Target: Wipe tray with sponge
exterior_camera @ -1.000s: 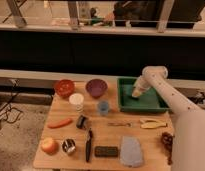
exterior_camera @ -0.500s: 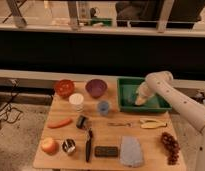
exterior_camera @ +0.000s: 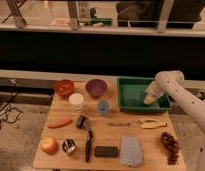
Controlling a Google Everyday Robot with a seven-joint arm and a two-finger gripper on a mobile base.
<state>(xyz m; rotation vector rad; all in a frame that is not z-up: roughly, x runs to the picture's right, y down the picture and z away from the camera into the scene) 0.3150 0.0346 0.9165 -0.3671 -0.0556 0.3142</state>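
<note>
One arm bends in from the right, its hand [exterior_camera: 149, 99] lowered into the right end of the green tray [exterior_camera: 130, 94] at the far right of the surface [exterior_camera: 111, 135]. The hand is drawn together. A teal patch just left of it, probably the sponge [exterior_camera: 144, 94], is mostly hidden, so the grip is unclear. Wiping well likely needs steady downward pressure and flat strokes leftward, stopping short of the walls.
</note>
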